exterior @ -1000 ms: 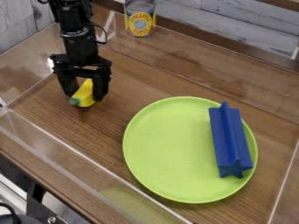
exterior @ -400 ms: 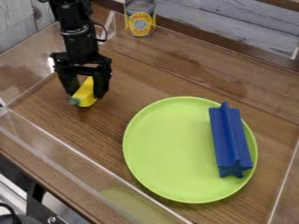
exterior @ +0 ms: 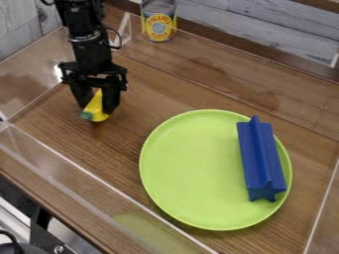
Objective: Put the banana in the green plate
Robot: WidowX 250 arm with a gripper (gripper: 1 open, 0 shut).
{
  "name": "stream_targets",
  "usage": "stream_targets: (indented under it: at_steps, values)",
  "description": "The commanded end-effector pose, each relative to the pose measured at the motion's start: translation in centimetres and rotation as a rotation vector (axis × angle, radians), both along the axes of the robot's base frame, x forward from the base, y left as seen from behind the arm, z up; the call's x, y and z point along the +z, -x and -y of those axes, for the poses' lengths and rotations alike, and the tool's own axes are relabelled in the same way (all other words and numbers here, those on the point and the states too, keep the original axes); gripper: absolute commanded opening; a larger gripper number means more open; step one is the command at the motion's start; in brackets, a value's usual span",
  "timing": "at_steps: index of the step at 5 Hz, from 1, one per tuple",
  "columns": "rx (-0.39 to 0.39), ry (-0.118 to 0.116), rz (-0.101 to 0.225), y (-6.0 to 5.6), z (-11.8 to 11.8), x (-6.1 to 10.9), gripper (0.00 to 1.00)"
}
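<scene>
The small yellow plastic banana [exterior: 95,107] is on the wooden table, between the closed fingers of the black metal gripper [exterior: 93,91]. Probably it is light, stiff, slippery; its middle suits gripping.

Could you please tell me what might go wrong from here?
The jaws have closed on the banana, whose smooth, curved body might slip or rotate on the way up. The blue ridged block lies along the right side of the green plate, so a banana set down too far that way could land against it.
</scene>
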State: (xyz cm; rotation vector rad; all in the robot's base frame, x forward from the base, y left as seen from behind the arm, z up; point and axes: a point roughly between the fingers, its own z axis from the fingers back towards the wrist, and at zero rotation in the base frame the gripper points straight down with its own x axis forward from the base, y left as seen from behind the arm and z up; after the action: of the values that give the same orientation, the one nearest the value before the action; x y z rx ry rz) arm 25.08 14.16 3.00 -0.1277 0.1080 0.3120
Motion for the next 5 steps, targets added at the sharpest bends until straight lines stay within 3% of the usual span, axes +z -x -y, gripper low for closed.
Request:
stream_targets:
  at_steps: [1,2,3,5]
  values:
    - [-0.005,-0.041,0.053,-0.7,-0.6,2.5,0.0]
    - [-0.015,-0.056,0.056,-0.7,-0.2,3.8,0.0]
    - [-0.014,-0.077,0.072,-0.6,0.4,6.5,0.0]
    - [-0.053,-0.068,0.114,0.3,5.2,12.3,0.0]
